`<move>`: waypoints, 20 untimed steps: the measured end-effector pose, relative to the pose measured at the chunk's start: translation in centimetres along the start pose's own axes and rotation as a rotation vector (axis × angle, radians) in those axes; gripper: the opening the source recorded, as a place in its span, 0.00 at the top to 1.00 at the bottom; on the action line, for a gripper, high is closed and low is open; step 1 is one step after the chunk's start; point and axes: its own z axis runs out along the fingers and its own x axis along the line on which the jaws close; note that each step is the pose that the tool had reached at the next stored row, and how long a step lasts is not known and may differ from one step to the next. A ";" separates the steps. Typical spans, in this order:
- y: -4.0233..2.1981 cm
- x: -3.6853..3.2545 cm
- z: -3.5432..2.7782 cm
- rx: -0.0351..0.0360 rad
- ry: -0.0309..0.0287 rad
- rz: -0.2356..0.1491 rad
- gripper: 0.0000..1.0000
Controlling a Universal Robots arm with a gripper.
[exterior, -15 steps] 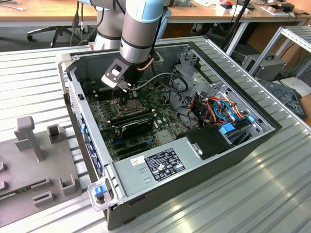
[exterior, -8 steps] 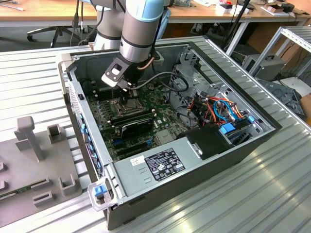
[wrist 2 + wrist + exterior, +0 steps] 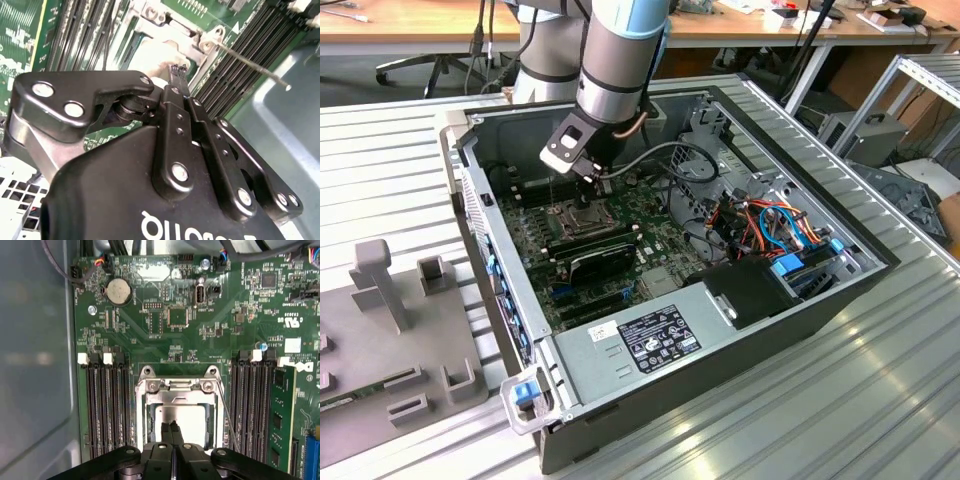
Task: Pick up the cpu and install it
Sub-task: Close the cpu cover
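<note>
- The cpu (image 3: 180, 421) is a pale silver square lying in the socket (image 3: 176, 415) on the green board (image 3: 200, 330), low in the middle of the first wrist view; in the second wrist view its pale face (image 3: 150, 57) shows just above the fingertips.
- The claw (image 3: 173, 429) stands right over the cpu, its two black fingers (image 3: 166, 432) pressed together with no gap between them, their tips at the lower middle of the chip's face. Whether they touch it cannot be told.
- In the second wrist view the claw (image 3: 178, 70) ends at the chip's edge, upper middle of the frame.
- The socket's metal frame (image 3: 175, 385) surrounds the chip, and a thin wire lever (image 3: 225, 415) runs down beside it on the right.
- Dark memory slots (image 3: 102, 405) flank the socket on both sides.
- A round coin battery (image 3: 119, 291) sits in the upper left of the first wrist view.
- In the exterior view the arm (image 3: 620, 60) reaches down from the top into the open computer case (image 3: 800, 300), the claw (image 3: 582, 190) above the socket (image 3: 578, 215) at centre left.
- The case rests on a ribbed metal desk (image 3: 880, 380); a grey holder block (image 3: 400, 340) lies at the lower left.
</note>
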 end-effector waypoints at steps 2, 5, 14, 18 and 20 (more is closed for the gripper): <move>0.40 0.01 -0.06 0.0004 0.0001 0.000 0.89; 1.12 0.02 -0.15 0.0016 0.0000 0.000 0.89; 1.42 -0.50 -0.94 0.0022 0.0000 0.000 0.89; 1.37 -0.55 -1.72 0.0021 0.0001 0.000 0.89; 1.34 -0.55 -2.29 0.0022 0.0001 0.000 0.89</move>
